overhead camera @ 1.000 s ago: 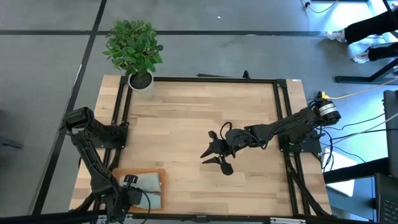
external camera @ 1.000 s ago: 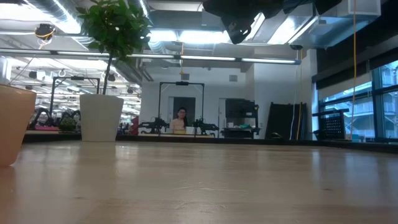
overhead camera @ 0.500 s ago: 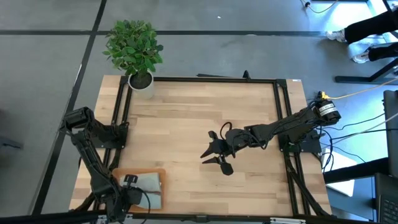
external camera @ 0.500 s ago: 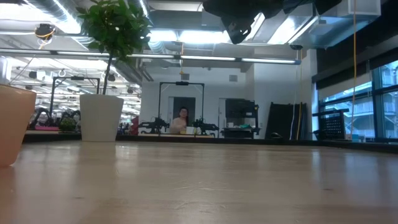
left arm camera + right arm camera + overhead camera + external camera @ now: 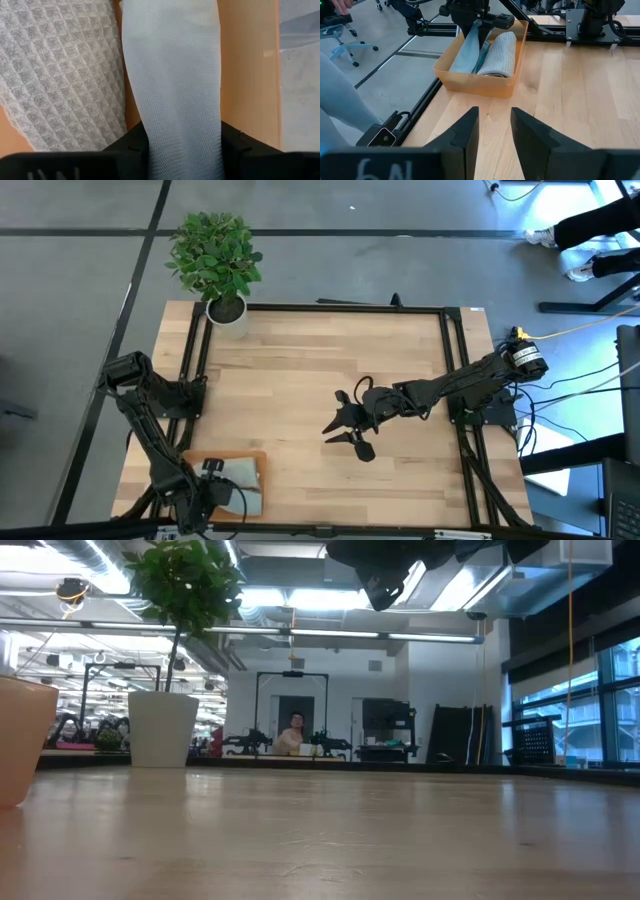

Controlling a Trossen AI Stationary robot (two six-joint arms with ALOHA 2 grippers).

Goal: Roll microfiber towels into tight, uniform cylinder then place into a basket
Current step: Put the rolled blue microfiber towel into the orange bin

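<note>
Left tool [image 5: 476, 26] down in the basket [image 5: 485, 82] at the desk [image 5: 300, 380] corner, clamped on the blue-teal towel [image 5: 172, 95], grey-green roll [image 5: 499, 54] alongside. Right tool [image 5: 345, 432] mid-desk, spread open, empty.

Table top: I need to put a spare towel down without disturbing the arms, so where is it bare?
Most of the table is bare wood: the broad stretch between the plant pot and the right gripper, and the near edge right of the basket. The basket corner is crowded: two rolled towels fill it, the left gripper gripping the blue towel.
</note>
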